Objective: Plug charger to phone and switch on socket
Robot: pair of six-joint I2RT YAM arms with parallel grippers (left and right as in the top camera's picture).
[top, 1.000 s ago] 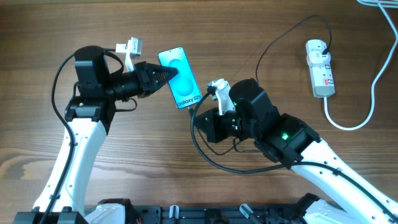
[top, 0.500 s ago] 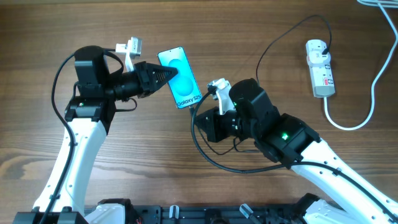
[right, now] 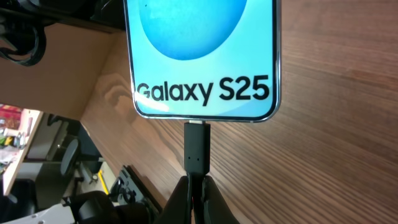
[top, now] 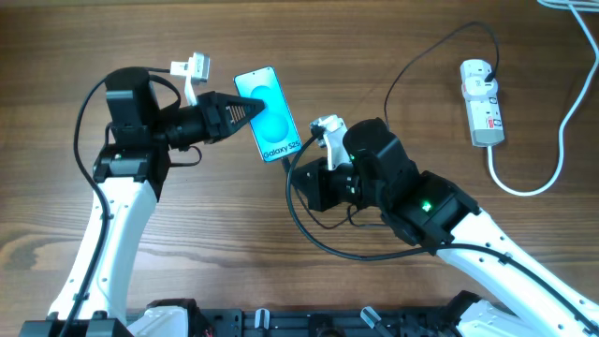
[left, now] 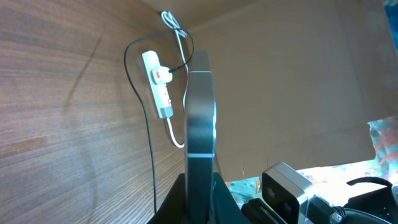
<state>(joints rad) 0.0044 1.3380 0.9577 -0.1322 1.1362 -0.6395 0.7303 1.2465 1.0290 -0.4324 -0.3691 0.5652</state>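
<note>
Brown wood grain runs across the tabletop (top: pixel 281 37), and the phone (top: pixel 269 114) is near its middle, left of centre in the overhead view. Its cyan screen faces up and the "Galaxy S25" end points toward the right arm. The left tool (top: pixel 251 109) is clamped on the phone from the left side. In the left wrist view the phone (left: pixel 200 112) shows edge-on as a silver band rising from between the dark fingers.

The right tool (right: pixel 196 186) is closed on the charger's connector (right: pixel 197 149) and holds it upright, just under the middle of the phone's (right: pixel 202 56) bottom edge. The connector's top meets that edge — how deep it sits cannot be told. In the overhead view the right tool (top: pixel 296 167) lies just below the phone's lower corner.

The charger (top: pixel 426 51) is a thin black cable arcing from the right arm up and over to the socket (top: pixel 482 103), where its white plug (top: pixel 492 73) sits at the top end. The socket lies flat at the far right, well apart from the phone — its red markings face up. A thick white cord (top: pixel 562 140) loops away from its lower end. The socket (left: pixel 158 84) also shows in the left wrist view, beyond the phone.
</note>
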